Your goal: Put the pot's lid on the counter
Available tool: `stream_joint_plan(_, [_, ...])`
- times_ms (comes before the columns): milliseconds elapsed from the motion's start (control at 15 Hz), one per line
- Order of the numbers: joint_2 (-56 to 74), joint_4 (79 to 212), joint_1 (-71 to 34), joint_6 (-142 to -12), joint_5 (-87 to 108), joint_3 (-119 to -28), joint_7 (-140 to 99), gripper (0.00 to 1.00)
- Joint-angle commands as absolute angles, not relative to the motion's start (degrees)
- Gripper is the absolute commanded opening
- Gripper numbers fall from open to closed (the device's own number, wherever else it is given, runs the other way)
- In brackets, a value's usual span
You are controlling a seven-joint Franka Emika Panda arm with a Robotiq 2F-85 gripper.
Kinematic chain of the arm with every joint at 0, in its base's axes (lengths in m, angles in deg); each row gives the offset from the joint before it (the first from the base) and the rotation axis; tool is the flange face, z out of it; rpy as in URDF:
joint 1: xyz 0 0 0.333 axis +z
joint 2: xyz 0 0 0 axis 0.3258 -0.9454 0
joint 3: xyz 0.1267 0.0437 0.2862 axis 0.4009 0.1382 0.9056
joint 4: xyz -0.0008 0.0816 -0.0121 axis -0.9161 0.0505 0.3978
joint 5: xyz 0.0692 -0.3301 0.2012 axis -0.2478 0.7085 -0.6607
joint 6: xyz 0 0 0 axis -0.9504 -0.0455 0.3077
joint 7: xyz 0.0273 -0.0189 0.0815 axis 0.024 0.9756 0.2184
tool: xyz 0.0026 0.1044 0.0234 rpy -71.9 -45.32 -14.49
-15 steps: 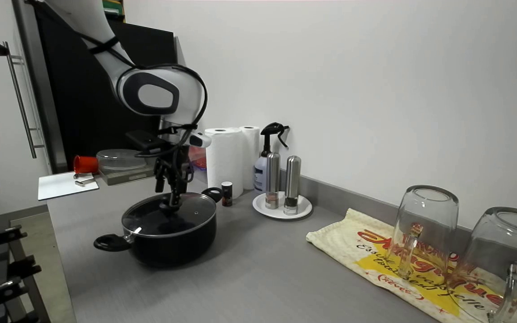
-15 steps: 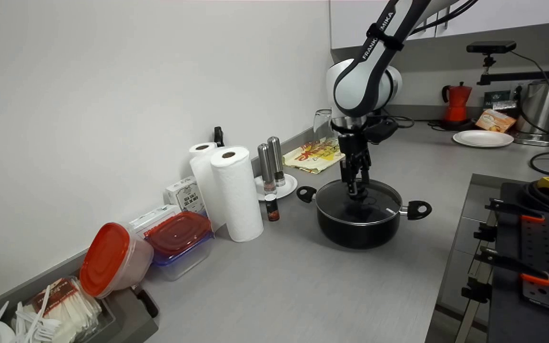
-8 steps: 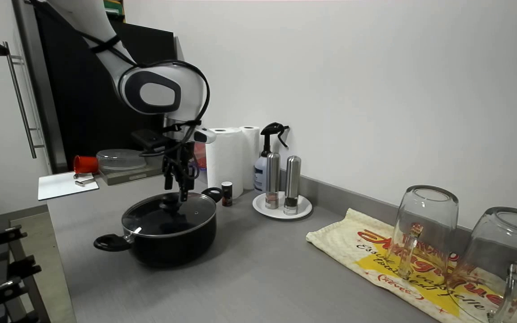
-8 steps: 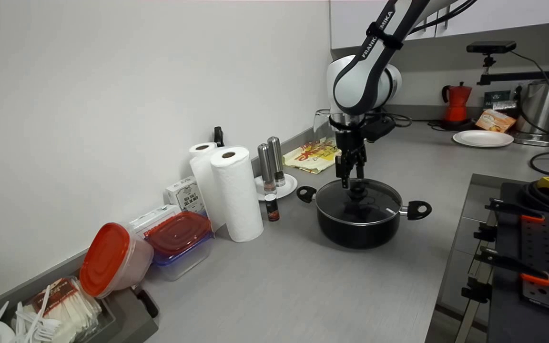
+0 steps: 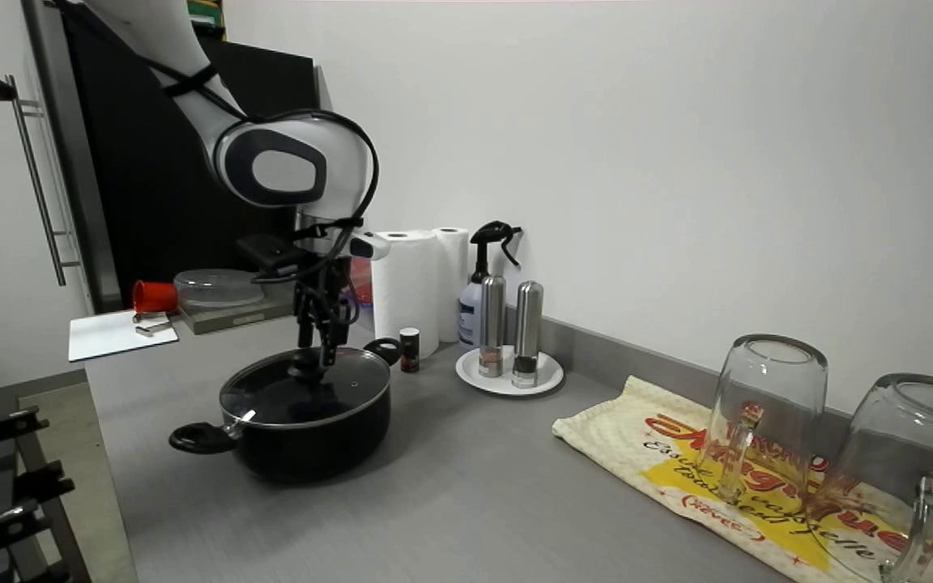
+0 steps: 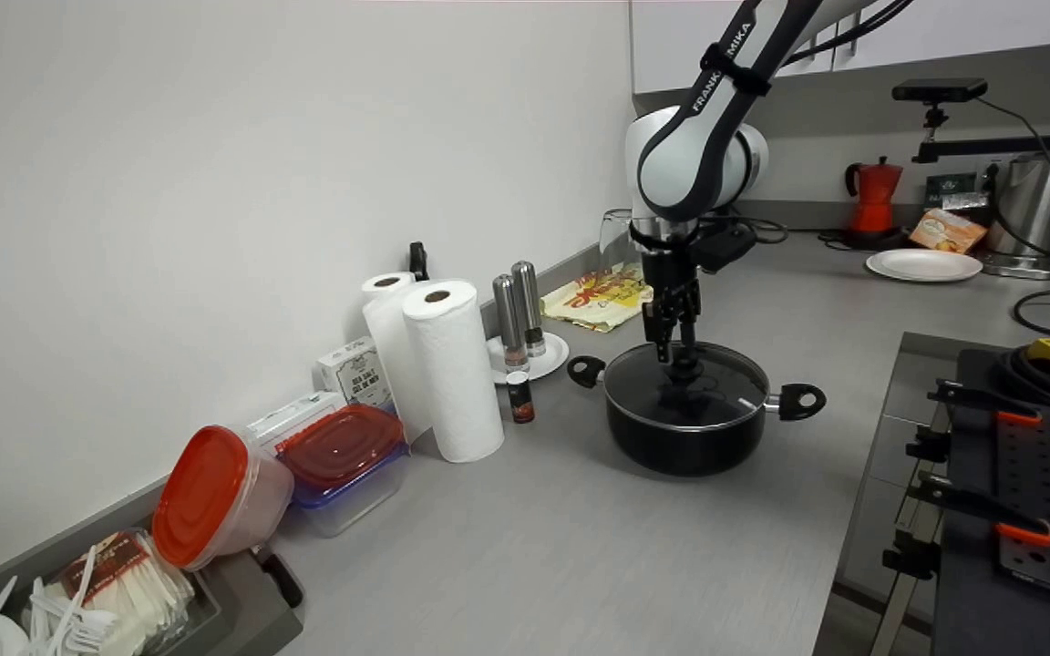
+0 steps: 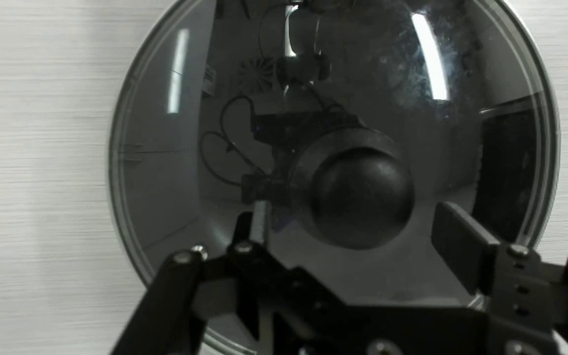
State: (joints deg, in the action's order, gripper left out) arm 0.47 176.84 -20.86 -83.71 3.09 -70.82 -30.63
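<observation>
The black pot (image 5: pixel 313 453) stands on the grey counter (image 5: pixel 466 502), also seen in an exterior view (image 6: pixel 684 446). The glass lid (image 5: pixel 349 389) with metal rim sits on it; it fills much of the wrist view (image 7: pixel 244 128). Its black knob (image 7: pixel 363 197) is round and upright. My gripper (image 7: pixel 351 212) is open and empty, pads wide apart. In the wrist view the knob lies between and slightly ahead of the pads, with gaps on both sides. In both exterior views the gripper (image 5: pixel 316 354) (image 6: pixel 676 352) points down at the knob, fingertips close above it.
A small spice jar (image 5: pixel 409 350) and paper towel rolls (image 6: pixel 452 374) stand by the pot's far handle. Pepper mills (image 5: pixel 527 332) stand on a white plate (image 5: pixel 547 380). Glass mugs (image 5: pixel 766 413) stand on a printed cloth (image 5: pixel 612 421). Plastic containers (image 6: pixel 224 510) line the wall.
My gripper has shifted slightly towards the wall side over the last second. Since half a second ago its fingers stand slightly closer together. The pot and lid have not moved.
</observation>
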Motion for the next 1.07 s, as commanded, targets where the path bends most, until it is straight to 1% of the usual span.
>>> stream_joint_plan(0, [-0.04, 176.66, -21.52, -84.72, 3.02, -70.26, -29.97, 0.52])
stream_joint_plan(200, [-0.02, 176.73, -21.71, -84.66, 2.76, -70.10, -30.11, 0.28])
stream_joint_plan(267, [0.04, 176.77, -21.78, -84.72, 2.70, -70.11, -30.15, 0.24])
stream_joint_plan(533, [1.81, 177.71, -21.83, -84.17, 2.83, -70.11, -30.21, 0.24])
stream_joint_plan(1000, [11.76, 182.04, -20.87, -81.60, 6.36, -71.92, -28.61, 0.24])
